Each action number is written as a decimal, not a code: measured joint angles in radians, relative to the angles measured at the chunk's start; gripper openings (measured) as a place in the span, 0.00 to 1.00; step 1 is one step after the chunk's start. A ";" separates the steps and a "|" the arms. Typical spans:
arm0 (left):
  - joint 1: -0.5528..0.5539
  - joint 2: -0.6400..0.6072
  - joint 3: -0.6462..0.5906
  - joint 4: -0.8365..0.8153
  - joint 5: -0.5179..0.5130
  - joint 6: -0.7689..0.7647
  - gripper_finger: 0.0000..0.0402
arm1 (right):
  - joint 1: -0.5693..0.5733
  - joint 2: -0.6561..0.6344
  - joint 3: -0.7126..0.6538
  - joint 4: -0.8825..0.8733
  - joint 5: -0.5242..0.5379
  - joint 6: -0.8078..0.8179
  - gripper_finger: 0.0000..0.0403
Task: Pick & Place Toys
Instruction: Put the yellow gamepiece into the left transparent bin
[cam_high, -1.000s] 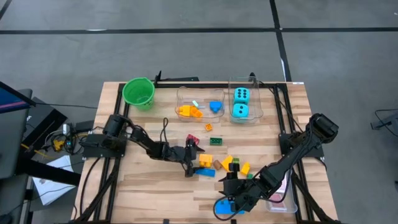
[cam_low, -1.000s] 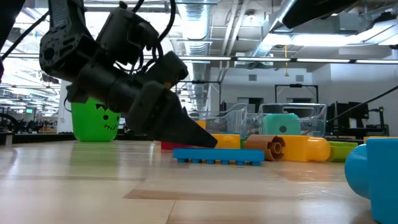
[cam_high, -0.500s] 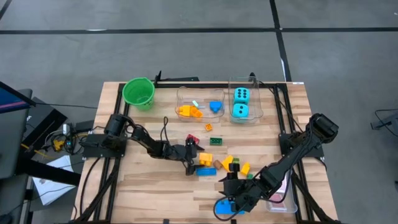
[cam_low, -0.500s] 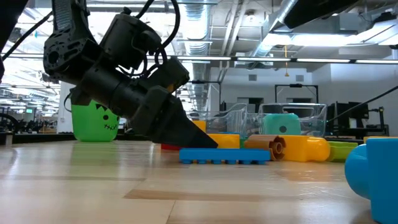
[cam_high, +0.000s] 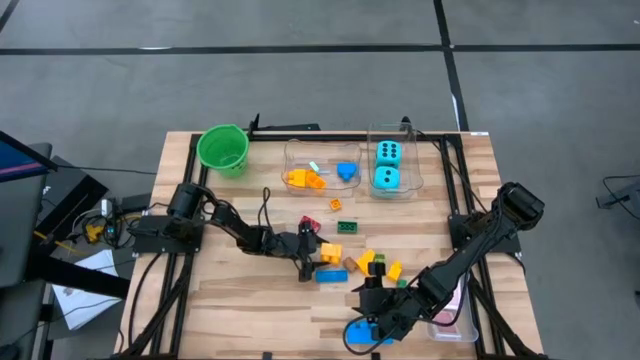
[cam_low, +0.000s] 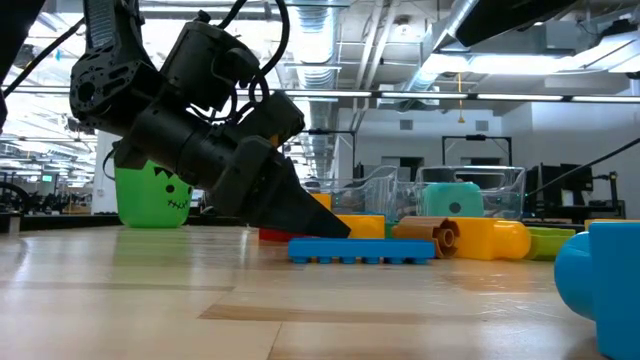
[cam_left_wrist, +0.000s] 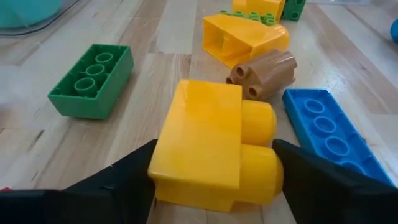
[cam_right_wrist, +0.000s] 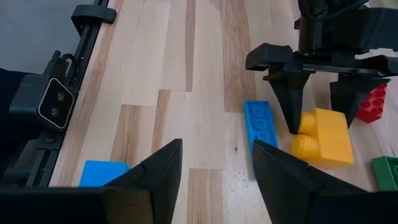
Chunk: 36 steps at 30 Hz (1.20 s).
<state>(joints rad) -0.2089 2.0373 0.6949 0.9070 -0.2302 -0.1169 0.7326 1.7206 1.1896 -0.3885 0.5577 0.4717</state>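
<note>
My left gripper (cam_high: 316, 258) is low over the middle of the table, closing on a yellow block (cam_left_wrist: 211, 149) that also shows in the high view (cam_high: 330, 257). A flat blue plate (cam_high: 333, 275) lies just nearside of it. My right gripper (cam_high: 366, 318) is open and empty near the front edge. A blue block (cam_right_wrist: 102, 174) stands on the table beside one of its fingers. Two cyan dice (cam_high: 388, 165) lie in the far right clear tub. More yellow and green blocks (cam_high: 378, 265) lie loose to the right. My left gripper has the yellow block between its two fingers. One finger is by the block's flat end (cam_left_wrist: 158, 165), the other by its round studs (cam_left_wrist: 270, 168). The fingers slant down from the table's left. The block rests on the table.
A brown piece (cam_left_wrist: 264, 74), a green brick (cam_left_wrist: 93, 81) and a red brick (cam_high: 309, 224) lie close around. The green bucket (cam_high: 223, 148) and two clear tubs (cam_high: 300, 158) stand at the far edge. A tub with pink cards (cam_high: 452, 312) is at the right front.
My left gripper has shifted a little toward the table's right edge and then kept still. The flat blue plate has slid a little toward the right along the table.
</note>
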 joint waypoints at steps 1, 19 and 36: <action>0.000 0.000 0.000 0.000 0.000 0.000 0.69 | 0.000 0.000 0.000 0.000 0.000 0.000 0.46; -0.002 -0.024 -0.001 0.046 -0.001 0.000 0.68 | 0.000 0.000 0.000 0.000 0.000 0.000 0.46; 0.007 -0.434 -0.001 -0.104 -0.087 0.142 0.68 | 0.000 0.000 0.000 0.000 0.000 0.000 0.46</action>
<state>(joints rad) -0.2015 1.6033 0.6937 0.8027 -0.3170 0.0251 0.7326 1.7206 1.1893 -0.3885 0.5579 0.4720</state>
